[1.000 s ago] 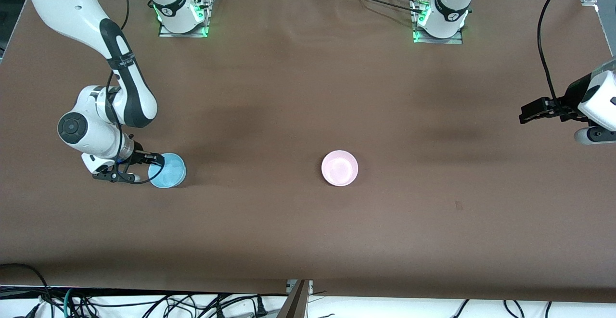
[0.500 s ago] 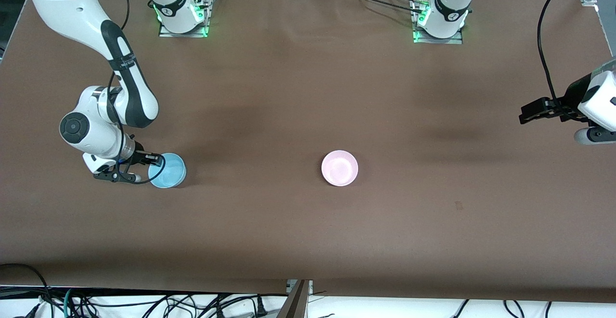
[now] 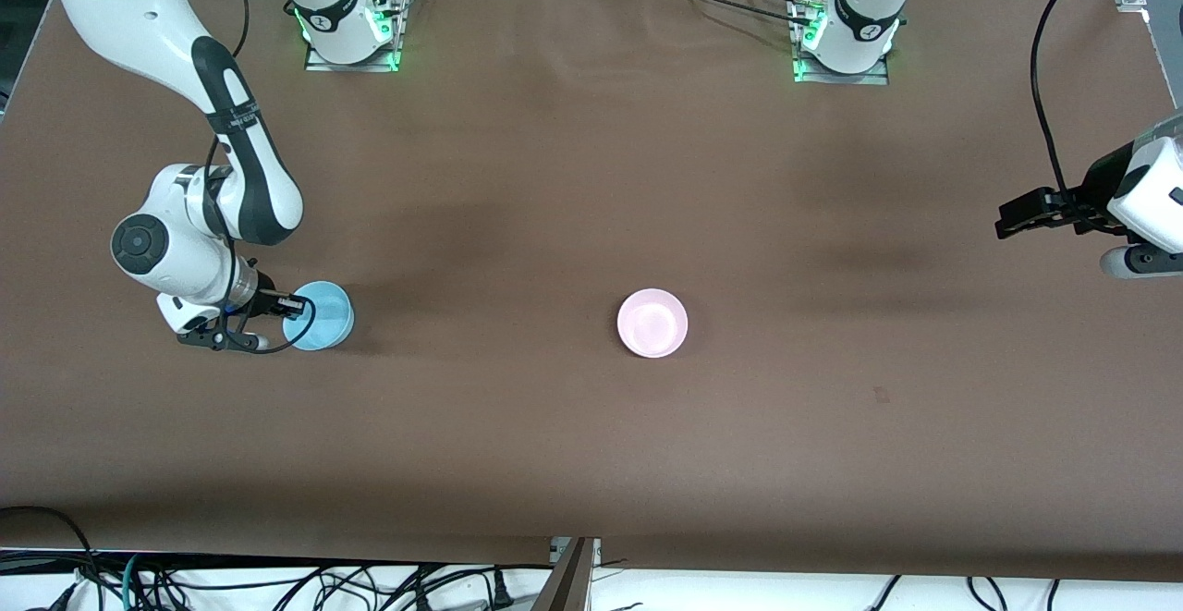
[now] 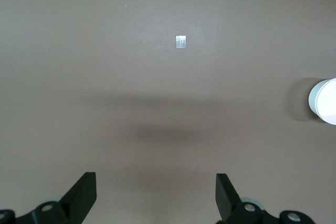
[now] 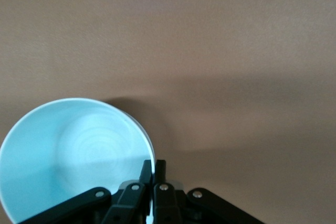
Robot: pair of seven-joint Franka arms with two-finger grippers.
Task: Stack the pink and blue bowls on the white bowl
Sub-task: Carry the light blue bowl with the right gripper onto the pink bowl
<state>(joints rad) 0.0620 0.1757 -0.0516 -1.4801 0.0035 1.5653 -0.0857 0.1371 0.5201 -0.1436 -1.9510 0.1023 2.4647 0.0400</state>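
Observation:
The light blue bowl point(image 3: 319, 315) is at the right arm's end of the table. My right gripper point(image 3: 298, 309) is shut on its rim and holds it on the brown table. In the right wrist view the fingers pinch the rim point(image 5: 154, 169), one inside the blue bowl point(image 5: 73, 156) and one outside. The pale pink bowl point(image 3: 652, 323) sits upright near the table's middle and also shows in the left wrist view point(image 4: 325, 101). No white bowl shows on its own. My left gripper point(image 3: 1006, 223) is open and empty, waiting over the left arm's end of the table point(image 4: 156, 195).
The table is covered with a brown cloth point(image 3: 591, 177). A small pale mark point(image 3: 880, 396) lies on it nearer the front camera than the left gripper, and shows in the left wrist view point(image 4: 181, 41). Cables hang past the table's front edge.
My right gripper has closed on the blue bowl's rim. The pink bowl and the left arm have not moved.

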